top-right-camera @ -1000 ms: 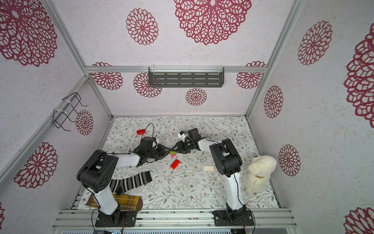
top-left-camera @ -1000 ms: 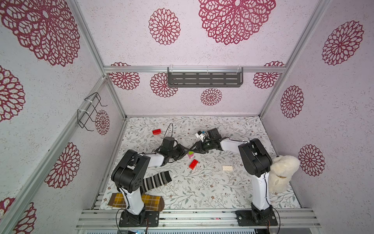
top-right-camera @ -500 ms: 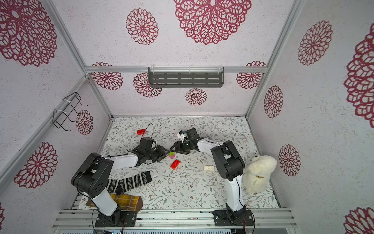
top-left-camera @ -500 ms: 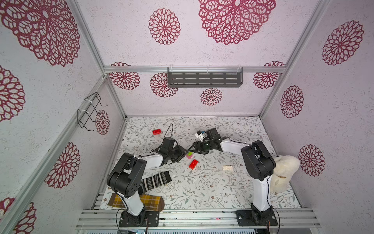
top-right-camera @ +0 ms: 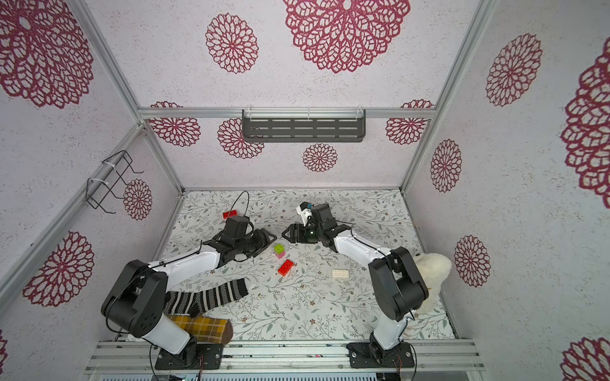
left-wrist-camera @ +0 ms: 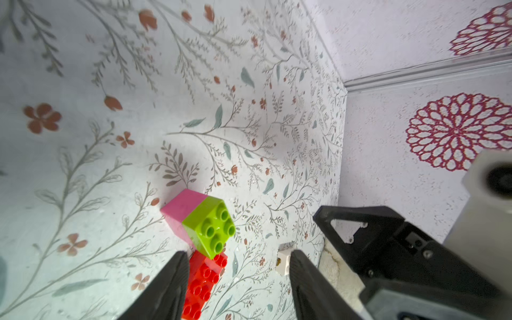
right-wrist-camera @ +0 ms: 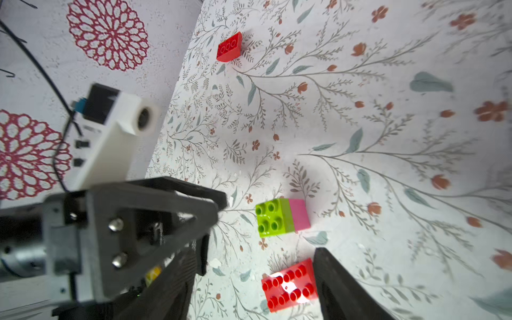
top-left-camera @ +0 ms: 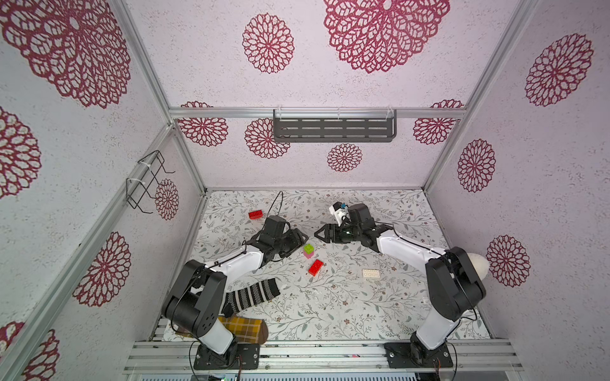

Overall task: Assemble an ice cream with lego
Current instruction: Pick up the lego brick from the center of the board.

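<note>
One floral table (top-left-camera: 330,306) carries everything: over it the left gripper (top-left-camera: 301,237) and right gripper (top-left-camera: 321,235) face tip to tip, both spread wide and empty, the green-on-pink stack (top-left-camera: 309,250) standing just beside them, a red brick (top-left-camera: 316,267) near it, a white brick (top-left-camera: 371,273) farther toward the right arm.

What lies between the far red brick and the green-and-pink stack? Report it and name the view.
Between the far red brick and the green-and-pink stack sits the left gripper, open, in both top views.
</note>
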`<state>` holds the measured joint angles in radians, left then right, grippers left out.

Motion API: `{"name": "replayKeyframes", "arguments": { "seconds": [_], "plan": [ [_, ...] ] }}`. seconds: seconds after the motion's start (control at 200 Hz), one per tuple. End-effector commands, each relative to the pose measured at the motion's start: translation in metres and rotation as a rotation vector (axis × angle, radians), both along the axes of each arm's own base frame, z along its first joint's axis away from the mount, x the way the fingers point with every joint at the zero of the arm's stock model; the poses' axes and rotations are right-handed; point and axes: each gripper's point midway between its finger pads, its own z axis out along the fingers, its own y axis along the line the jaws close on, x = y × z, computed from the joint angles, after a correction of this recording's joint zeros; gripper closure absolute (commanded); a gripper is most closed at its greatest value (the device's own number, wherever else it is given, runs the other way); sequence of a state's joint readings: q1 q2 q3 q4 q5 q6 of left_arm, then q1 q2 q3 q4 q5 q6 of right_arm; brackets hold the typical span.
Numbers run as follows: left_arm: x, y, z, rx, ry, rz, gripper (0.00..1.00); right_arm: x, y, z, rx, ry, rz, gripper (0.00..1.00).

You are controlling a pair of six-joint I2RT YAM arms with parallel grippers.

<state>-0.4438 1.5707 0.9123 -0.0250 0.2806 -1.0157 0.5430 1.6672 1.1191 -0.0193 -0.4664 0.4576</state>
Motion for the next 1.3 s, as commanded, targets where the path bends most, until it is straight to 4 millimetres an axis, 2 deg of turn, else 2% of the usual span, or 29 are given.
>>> {"name": "replayKeyframes", "arguments": {
  "seconds": [0.0, 0.115, 0.185, 0.21, 0.32, 0.43, 0.58, 0.821, 1.091, 1.196, 1.296],
  "plan": [
    [-0.006, 0.030, 0.007, 0.090, -0.038, 0.050, 0.35, -0.020, -0.010, 0.002, -0.157, -0.180, 0.057, 0.17],
    [-0.012, 0.050, 0.008, 0.077, -0.035, 0.094, 0.30, -0.046, -0.007, -0.014, -0.336, -0.276, 0.135, 0.02],
    [-0.015, 0.057, 0.009, 0.067, -0.036, 0.103, 0.27, -0.054, 0.002, -0.020, -0.406, -0.320, 0.166, 0.01],
    [-0.015, 0.060, 0.010, 0.065, -0.036, 0.110, 0.21, -0.056, 0.007, -0.023, -0.424, -0.327, 0.180, 0.01],
    [-0.015, 0.067, 0.011, 0.044, -0.039, 0.135, 0.18, -0.052, 0.018, -0.045, -0.557, -0.323, 0.187, 0.01],
    [-0.013, 0.069, 0.005, 0.010, -0.023, 0.143, 0.12, -0.045, 0.022, -0.070, -0.667, -0.241, 0.210, 0.01],
    [-0.009, 0.070, -0.003, -0.019, -0.009, 0.145, 0.12, -0.046, 0.025, -0.086, -0.691, -0.186, 0.229, 0.01],
    [-0.004, 0.068, -0.015, -0.066, 0.018, 0.144, 0.13, -0.059, 0.025, -0.109, -0.709, -0.114, 0.278, 0.01],
    [-0.003, 0.065, -0.023, -0.086, 0.037, 0.140, 0.13, -0.060, 0.031, -0.121, -0.719, -0.100, 0.303, 0.02],
    [-0.003, 0.064, -0.025, -0.087, 0.043, 0.140, 0.13, -0.058, 0.032, -0.125, -0.734, -0.096, 0.315, 0.04],
    [-0.004, 0.064, -0.028, -0.092, 0.050, 0.138, 0.13, -0.059, 0.031, -0.127, -0.751, -0.095, 0.332, 0.10]
  ]
}}
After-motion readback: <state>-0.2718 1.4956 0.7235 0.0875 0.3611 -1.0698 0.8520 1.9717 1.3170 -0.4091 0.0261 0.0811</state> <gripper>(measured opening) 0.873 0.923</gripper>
